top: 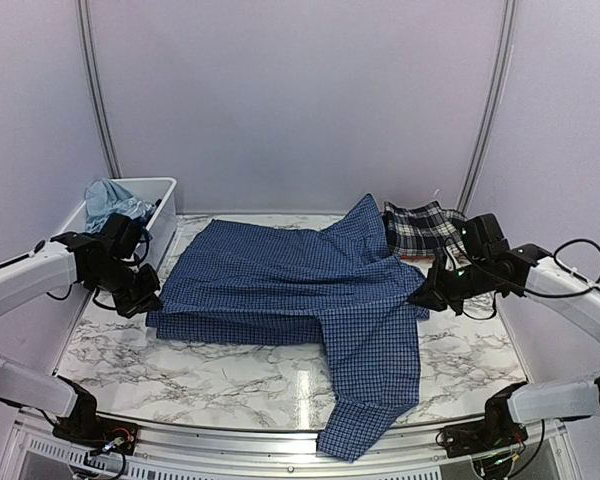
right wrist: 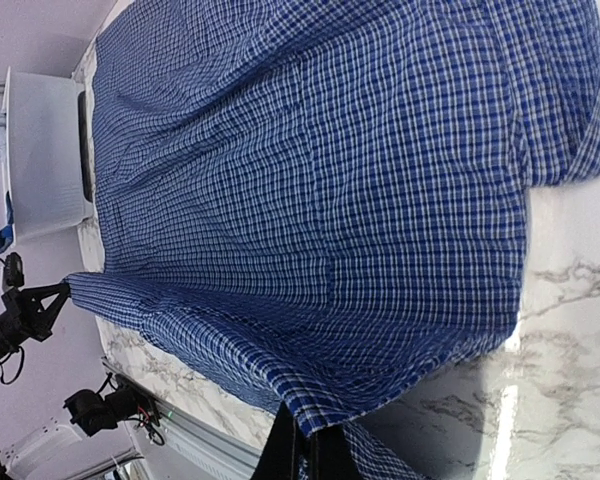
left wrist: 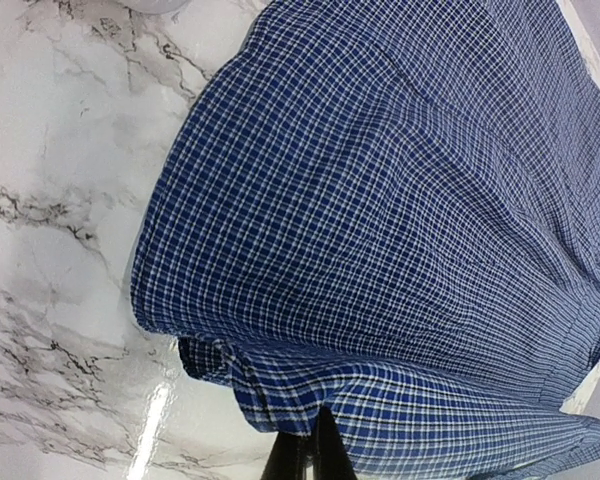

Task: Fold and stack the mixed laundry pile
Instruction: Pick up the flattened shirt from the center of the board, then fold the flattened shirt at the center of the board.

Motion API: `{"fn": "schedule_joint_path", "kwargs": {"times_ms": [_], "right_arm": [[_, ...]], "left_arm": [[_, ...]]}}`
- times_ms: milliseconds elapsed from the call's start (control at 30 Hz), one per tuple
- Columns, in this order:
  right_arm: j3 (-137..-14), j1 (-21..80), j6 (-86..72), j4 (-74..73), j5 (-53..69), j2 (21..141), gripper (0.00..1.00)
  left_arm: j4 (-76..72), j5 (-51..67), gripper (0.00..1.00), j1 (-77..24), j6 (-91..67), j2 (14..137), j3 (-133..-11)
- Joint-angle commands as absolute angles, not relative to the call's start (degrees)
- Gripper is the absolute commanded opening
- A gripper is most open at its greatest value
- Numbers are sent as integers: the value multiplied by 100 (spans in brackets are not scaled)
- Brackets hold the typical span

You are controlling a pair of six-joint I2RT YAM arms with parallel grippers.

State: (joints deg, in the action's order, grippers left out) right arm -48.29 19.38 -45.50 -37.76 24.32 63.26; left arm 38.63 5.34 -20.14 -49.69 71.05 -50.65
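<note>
A navy small-check shirt (top: 280,275) lies spread across the marble table, one sleeve (top: 365,420) trailing over the near edge. My left gripper (top: 148,300) is shut on the shirt's left edge, and in the left wrist view its fingertips (left wrist: 315,445) pinch a fold of the checked cloth (left wrist: 400,200). My right gripper (top: 420,296) is shut on the shirt's right edge, with the fabric (right wrist: 330,180) bunched between its tips (right wrist: 310,445). A black-and-white plaid piece (top: 425,230) lies at the back right. A light blue garment (top: 110,200) sits in the bin.
A white plastic bin (top: 160,215) stands at the back left, just behind my left arm; it also shows in the right wrist view (right wrist: 45,150). Bare marble table (top: 210,375) lies in front of the shirt. Straight poles rise at both back corners.
</note>
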Motion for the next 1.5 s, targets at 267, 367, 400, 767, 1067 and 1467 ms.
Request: {"fn": "schedule_joint_path", "kwargs": {"times_ms": [267,367,400,767,1067,1467], "right_arm": [[-5714,1462,-3425,-3439,2849,7864,0],[-5767,1418,-3373,-3336,2870,8100,0],[-5773,1393,-3364,-3303,2870,8168,0],[-6075,1299,-3312,-2935,2961,8961,0],[-6298,889,-2712,-3379,2920,8732,40],[-5186,888,-2340,-2914,3366,8585,32]], "left_arm": [[3384,333,0,-1870,-4363,8420,-5808],[3309,346,0,-1871,-4318,8687,-5923],[3288,359,0,-1865,-4309,8769,-5958],[3155,126,1,-1803,-4187,9388,-6292],[3044,26,61,-1810,-3696,9032,-6354],[2631,650,67,-2347,-2985,9174,-5792]]}}
